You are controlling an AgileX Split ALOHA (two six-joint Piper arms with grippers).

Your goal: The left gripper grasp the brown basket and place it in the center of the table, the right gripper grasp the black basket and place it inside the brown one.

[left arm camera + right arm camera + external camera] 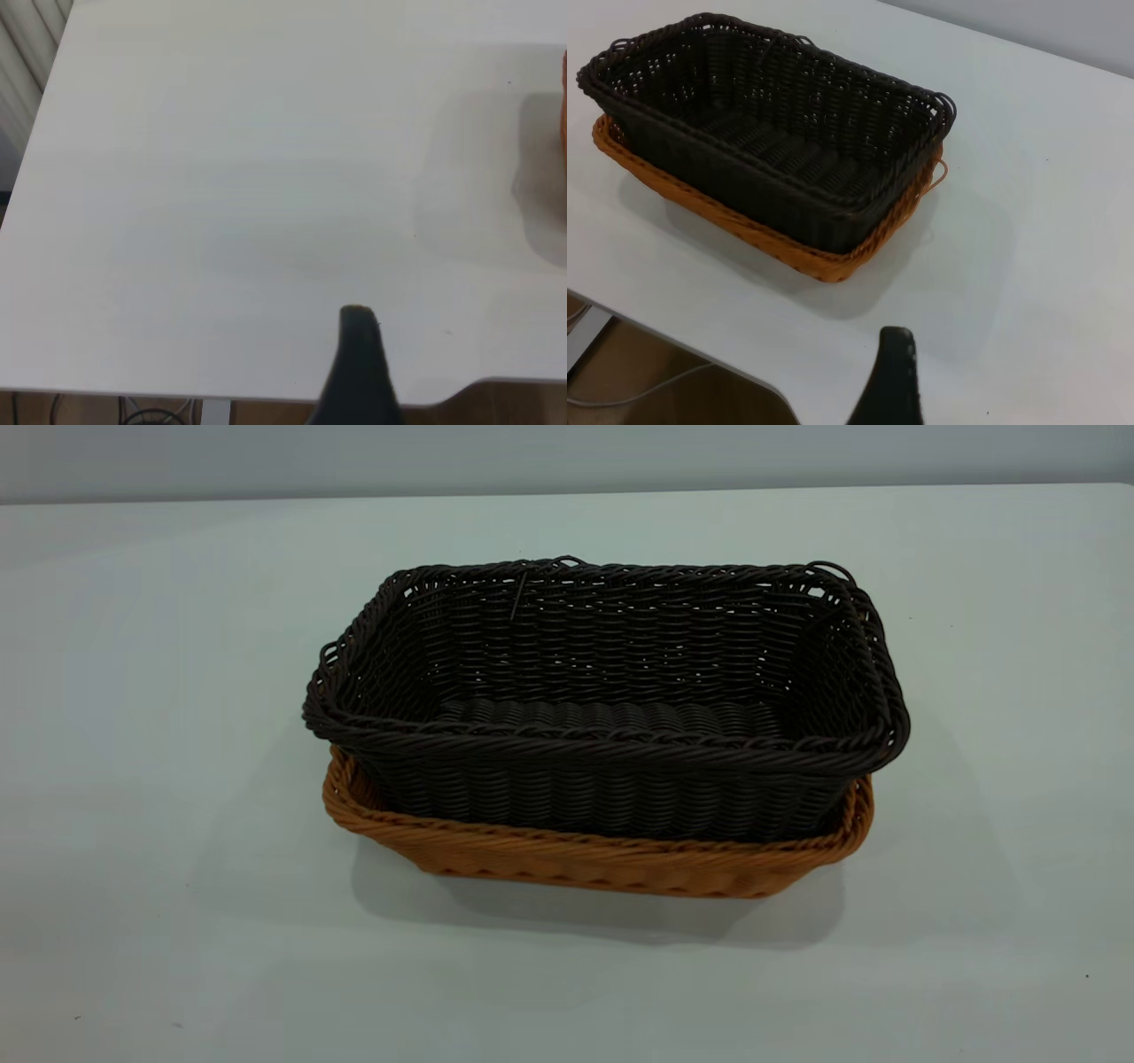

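Note:
The black basket [611, 655] sits nested inside the brown basket [602, 864] near the middle of the table [159, 691]. Only the brown rim and lower wall show around it. Both baskets also show in the right wrist view, the black one [771, 133] inside the brown one [788, 252]. My right gripper [967, 359] is drawn back from them over bare table, open and empty, with one finger [895, 376] showing. My left gripper [439, 352] hangs over the table's edge, open and empty, with one finger [359, 354] showing. A sliver of the brown basket [564, 97] sits far off in the left wrist view.
Neither arm shows in the exterior view. The table's near edge [700, 354] with the floor and cables below runs close to the right gripper. The table's corner and edge [266, 397] lie under the left gripper.

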